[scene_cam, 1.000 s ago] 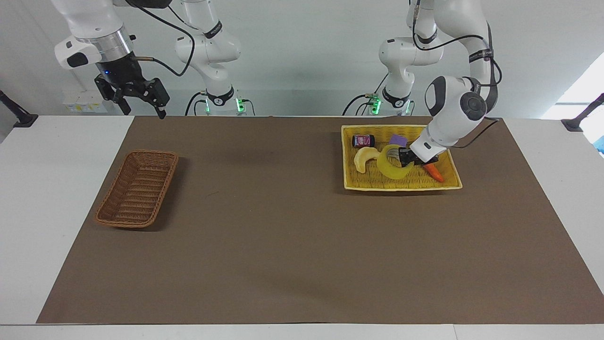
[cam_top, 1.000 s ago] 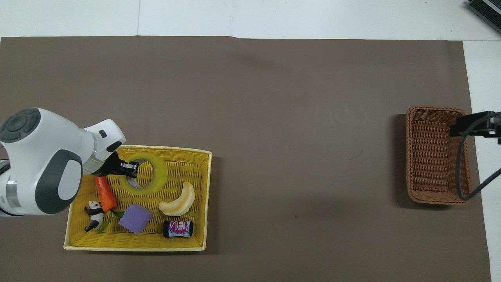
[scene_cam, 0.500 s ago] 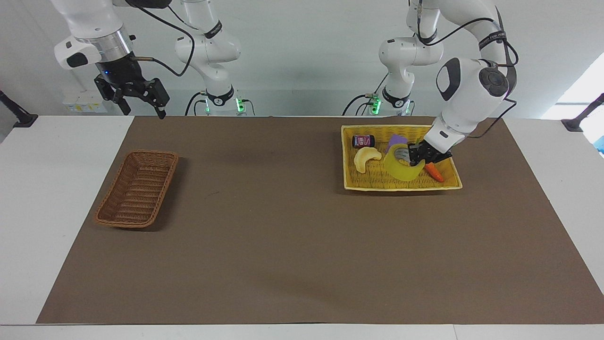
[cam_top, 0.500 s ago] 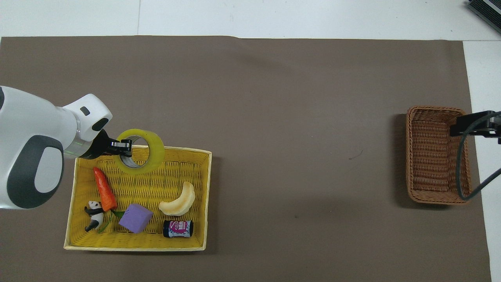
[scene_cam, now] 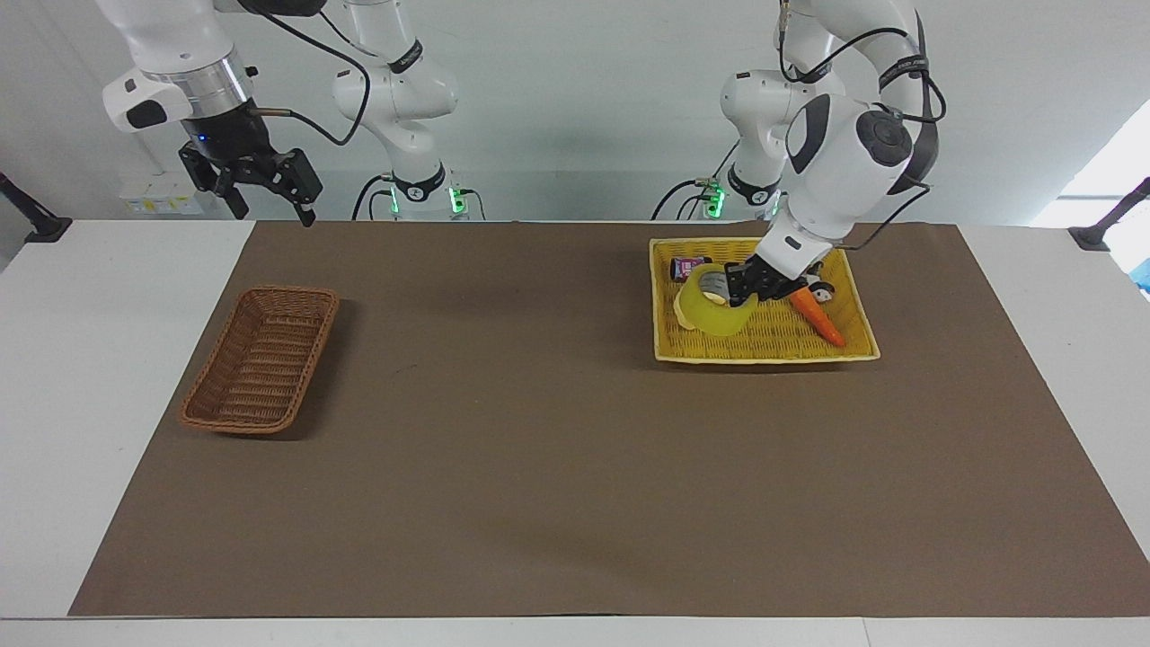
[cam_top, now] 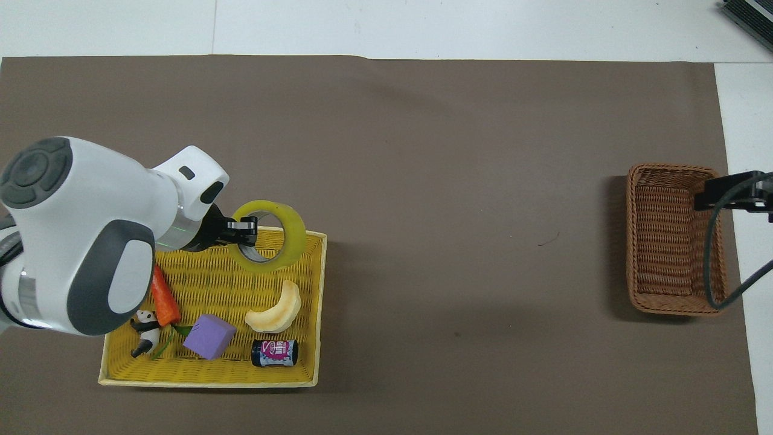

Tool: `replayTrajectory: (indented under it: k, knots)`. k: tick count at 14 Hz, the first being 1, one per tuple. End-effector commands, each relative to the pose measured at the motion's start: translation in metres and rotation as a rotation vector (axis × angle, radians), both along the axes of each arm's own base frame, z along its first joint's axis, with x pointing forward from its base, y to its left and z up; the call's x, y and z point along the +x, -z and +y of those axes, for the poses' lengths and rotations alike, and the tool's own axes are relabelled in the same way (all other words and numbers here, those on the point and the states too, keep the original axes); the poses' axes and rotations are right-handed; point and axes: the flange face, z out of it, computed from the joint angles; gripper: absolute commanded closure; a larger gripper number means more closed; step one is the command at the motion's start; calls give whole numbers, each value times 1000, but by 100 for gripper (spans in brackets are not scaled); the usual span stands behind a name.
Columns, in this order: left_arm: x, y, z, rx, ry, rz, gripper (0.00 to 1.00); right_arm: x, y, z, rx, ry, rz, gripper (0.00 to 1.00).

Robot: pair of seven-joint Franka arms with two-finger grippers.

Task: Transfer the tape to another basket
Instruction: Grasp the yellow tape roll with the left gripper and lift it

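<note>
The tape (scene_cam: pixel 712 312), a yellow translucent roll with a grey core, hangs in the air in my left gripper (scene_cam: pixel 744 286). The gripper is shut on the roll's wall, one finger inside the ring. In the overhead view the tape (cam_top: pixel 295 237) and left gripper (cam_top: pixel 243 232) are over the yellow tray's edge that lies farther from the robots. The brown wicker basket (scene_cam: pixel 260 359) sits empty at the right arm's end of the mat and also shows in the overhead view (cam_top: pixel 669 241). My right gripper (scene_cam: pixel 274 212) waits raised and open above that end, also seen in the overhead view (cam_top: pixel 734 196).
The flat yellow tray (cam_top: pixel 205 380) holds a carrot (cam_top: pixel 163 299), a panda figure (cam_top: pixel 144 329), a purple block (cam_top: pixel 209 337), a cream crescent toy (cam_top: pixel 275 309) and a small can (cam_top: pixel 275 353). The brown mat (scene_cam: pixel 539 449) covers the table between tray and basket.
My left gripper has lifted the tape off the tray's floor and carried it toward the right arm's end of the tray. The right arm has not moved.
</note>
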Motion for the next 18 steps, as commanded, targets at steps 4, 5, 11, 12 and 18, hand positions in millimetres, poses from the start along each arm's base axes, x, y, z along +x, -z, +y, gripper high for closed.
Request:
replayTrajectory:
  k: [4,5,11,12,18]
  knots:
    - [-19,-35,-97,-149,-149,-1,100,-4,0,1,26,10,12,0]
    - [-18,-40,-114,-165,-191,-3,100,-4,0,1,26,10,10,0]
    - [-26,-77,-162,-223,-326,24,100,-4,0,1,26,10,12,0]
    - [-28,-75,-162,-218,-322,34,100,-4,0,1,26,10,10,0]
    - [-45,-69,-168,-198,-298,80,100,-17,0,8,30,-48,68,0]
